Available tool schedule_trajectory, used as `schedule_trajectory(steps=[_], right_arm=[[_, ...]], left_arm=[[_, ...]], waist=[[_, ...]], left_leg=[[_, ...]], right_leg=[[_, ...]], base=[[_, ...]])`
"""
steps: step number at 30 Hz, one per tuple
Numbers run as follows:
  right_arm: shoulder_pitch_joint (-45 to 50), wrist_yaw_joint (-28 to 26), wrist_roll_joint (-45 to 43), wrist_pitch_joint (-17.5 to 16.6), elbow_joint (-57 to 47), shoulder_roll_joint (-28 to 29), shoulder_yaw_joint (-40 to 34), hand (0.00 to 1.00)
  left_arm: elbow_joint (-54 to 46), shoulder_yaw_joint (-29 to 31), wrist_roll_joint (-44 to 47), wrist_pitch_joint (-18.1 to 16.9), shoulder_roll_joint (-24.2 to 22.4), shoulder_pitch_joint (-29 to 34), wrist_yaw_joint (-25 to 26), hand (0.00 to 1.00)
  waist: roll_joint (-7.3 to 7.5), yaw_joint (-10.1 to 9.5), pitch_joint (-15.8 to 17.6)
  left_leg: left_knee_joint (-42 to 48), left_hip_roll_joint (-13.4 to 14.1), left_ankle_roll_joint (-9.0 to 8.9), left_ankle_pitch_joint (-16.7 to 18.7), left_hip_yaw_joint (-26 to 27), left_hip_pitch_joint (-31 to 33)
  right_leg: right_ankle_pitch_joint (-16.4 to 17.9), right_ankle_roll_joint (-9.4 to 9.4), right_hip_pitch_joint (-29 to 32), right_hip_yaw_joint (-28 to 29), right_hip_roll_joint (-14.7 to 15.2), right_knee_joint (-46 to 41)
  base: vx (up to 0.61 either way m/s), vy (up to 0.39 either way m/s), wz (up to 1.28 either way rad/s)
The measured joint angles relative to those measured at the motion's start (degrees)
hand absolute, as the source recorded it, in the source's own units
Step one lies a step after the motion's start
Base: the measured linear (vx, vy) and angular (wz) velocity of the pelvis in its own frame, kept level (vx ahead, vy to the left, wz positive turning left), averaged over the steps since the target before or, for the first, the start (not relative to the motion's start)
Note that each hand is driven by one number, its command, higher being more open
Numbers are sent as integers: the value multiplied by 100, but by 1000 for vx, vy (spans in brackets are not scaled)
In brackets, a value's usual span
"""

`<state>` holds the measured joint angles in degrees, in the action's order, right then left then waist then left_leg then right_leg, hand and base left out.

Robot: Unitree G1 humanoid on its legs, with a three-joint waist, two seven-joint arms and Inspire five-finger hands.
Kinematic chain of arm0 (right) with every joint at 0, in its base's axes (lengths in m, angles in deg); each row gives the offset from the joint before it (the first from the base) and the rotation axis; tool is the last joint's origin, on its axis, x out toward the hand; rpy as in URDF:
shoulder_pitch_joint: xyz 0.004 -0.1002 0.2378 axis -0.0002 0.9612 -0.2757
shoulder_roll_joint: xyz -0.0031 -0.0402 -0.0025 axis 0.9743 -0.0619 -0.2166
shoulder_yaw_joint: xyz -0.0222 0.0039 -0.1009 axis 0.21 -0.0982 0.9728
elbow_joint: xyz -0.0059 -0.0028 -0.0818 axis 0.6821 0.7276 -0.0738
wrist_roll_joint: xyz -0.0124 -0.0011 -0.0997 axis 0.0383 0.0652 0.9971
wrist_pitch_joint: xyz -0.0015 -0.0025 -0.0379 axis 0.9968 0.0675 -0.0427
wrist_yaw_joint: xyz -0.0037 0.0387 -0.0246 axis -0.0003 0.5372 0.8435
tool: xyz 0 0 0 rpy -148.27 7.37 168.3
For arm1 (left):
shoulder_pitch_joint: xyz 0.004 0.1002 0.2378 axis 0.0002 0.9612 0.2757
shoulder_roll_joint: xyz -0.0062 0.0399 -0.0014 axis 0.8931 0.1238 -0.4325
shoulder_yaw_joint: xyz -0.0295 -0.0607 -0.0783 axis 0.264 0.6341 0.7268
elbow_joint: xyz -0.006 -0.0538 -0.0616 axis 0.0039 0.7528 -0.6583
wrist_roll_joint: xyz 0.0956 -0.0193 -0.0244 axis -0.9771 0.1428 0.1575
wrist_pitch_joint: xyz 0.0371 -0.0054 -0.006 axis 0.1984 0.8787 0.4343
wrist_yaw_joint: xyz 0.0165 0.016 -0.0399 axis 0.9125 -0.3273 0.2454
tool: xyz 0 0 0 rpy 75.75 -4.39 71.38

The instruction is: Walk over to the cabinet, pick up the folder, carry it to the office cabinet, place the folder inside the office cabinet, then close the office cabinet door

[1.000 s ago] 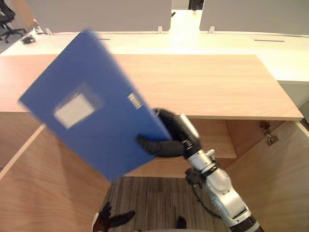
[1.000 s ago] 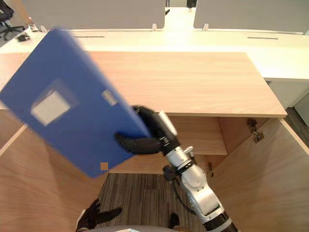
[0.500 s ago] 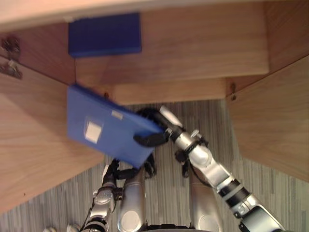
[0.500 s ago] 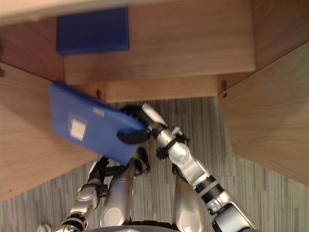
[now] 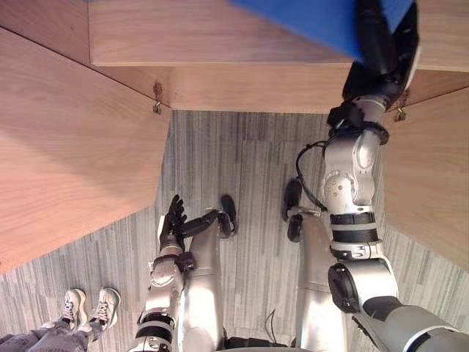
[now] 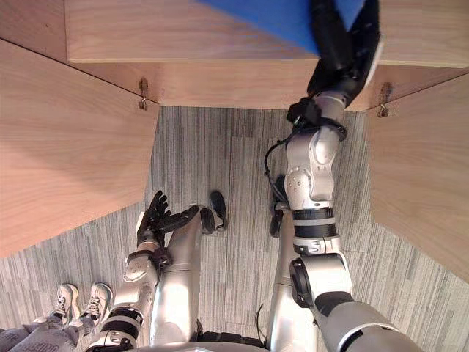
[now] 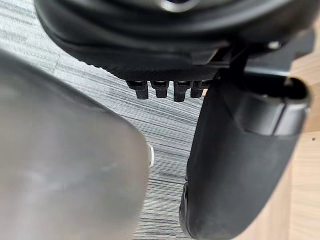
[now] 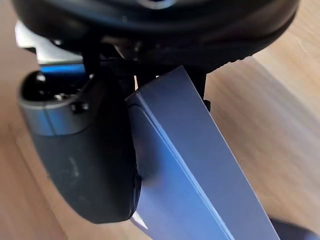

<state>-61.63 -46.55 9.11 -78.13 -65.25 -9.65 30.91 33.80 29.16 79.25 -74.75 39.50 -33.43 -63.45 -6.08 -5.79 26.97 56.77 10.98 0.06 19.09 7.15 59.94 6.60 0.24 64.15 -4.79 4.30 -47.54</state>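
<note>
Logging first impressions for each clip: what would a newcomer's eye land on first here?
The blue folder at the top of the head views, pinched in the right hand before the wooden office cabinet. Its open doors flank the striped floor, where the left hand hangs open and a person's shoes stand at lower left.

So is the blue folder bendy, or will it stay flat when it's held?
Probably stiff: the blue folder shows a straight edge though the right hand pinches just one end. It looks thick, but likely light. Its smooth cover might slip.
</note>
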Motion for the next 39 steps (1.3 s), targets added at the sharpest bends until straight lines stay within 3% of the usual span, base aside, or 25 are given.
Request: schedule_trajectory(steps=[5,6,9,13,17,21,27,39], right_arm=[[-458,556,-507,-84,419,222,-578,0],[-534,679,-549,-144,441,273,-665,100],[-638,797,-580,-295,441,445,-707,100],[-891,885,-1285,-478,520,610,-695,100],[-1055,859,-1449,-498,736,574,-488,100],[-1145,589,-1421,-168,953,267,267,100],[-1395,-148,-638,548,1458,-110,1094,100],[-1433,-792,616,1049,2187,-389,1823,100]], left_arm=[[-197,-225,106,-84,-40,-2,144,100],[-229,-275,111,-103,-52,-7,197,100],[-288,-394,112,-104,-69,-6,289,100],[-411,-502,112,-125,-173,-7,296,100],[-419,-508,116,-168,-209,-6,292,100],[-394,-474,172,-165,-205,-7,286,100],[-283,-410,215,-110,-198,-31,279,100],[361,-392,218,-93,-48,-218,263,100]], waist=[[0,-103,0],[0,-135,0],[-2,-142,-2],[-14,-151,-11],[-18,-188,-17],[-18,-168,-27],[-12,-121,-61],[18,45,-105]], left_leg=[[5,-52,-54,-24,-170,74],[-2,-71,-64,-30,-213,85],[-62,-112,-100,-58,-250,84],[-103,-160,-120,-118,-303,103],[-181,-187,-154,-193,-341,112],[-203,-164,-174,-211,-368,112],[-192,-90,-175,-209,-372,100],[-461,-12,-173,-209,-221,-310]], right_leg=[[103,-91,11,-177,77,-113],[132,-109,11,-213,100,-142],[162,-119,10,-248,142,-154],[174,-122,9,-295,186,-153],[192,-116,9,-351,218,-135],[159,-187,5,-391,204,-121],[139,-208,-31,-407,134,-61],[63,-203,-449,-429,69,285]], base=[[-27,-36,16],[-17,-30,24],[-21,-26,13],[-53,-18,9],[-81,-36,10],[-51,-23,0],[-46,-4,-4],[-43,4,-4]])
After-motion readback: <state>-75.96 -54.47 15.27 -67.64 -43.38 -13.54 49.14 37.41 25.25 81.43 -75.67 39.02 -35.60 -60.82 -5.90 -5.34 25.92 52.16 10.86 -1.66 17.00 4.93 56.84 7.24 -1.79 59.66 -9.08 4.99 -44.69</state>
